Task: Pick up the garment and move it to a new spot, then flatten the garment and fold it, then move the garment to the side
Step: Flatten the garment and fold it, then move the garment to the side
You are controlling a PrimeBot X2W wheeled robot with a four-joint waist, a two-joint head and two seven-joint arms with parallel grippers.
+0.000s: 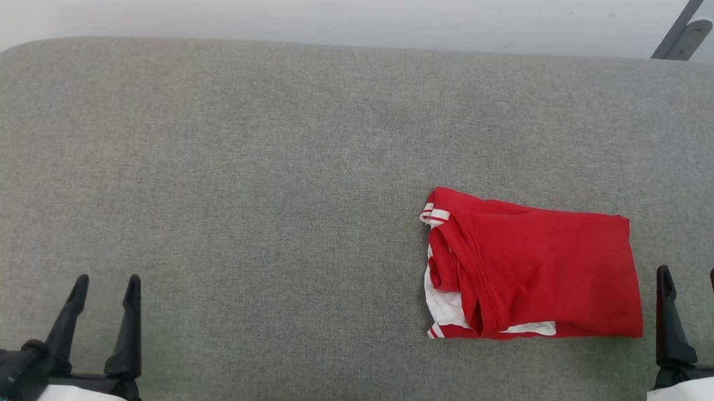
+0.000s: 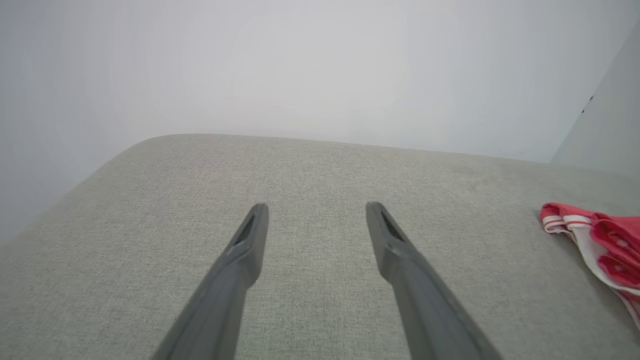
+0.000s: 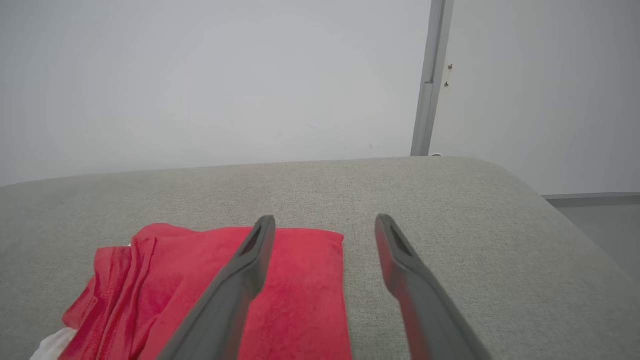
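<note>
Garment (image 1: 537,268) lay folded on the grey cushion (image 1: 273,159), just left of the right gripper (image 1: 691,273) and well right of the left gripper (image 1: 108,278); both grippers stood spread wide, empty, touching nothing. Its long axis ran crosswise to the right fingers, with the smooth edge nearest them and the striped trim and loose layers pointing toward the left gripper. Judged fold done; any further shift sideways should pinch the near edge through all layers and slide low, so the stack stays closed.
</note>
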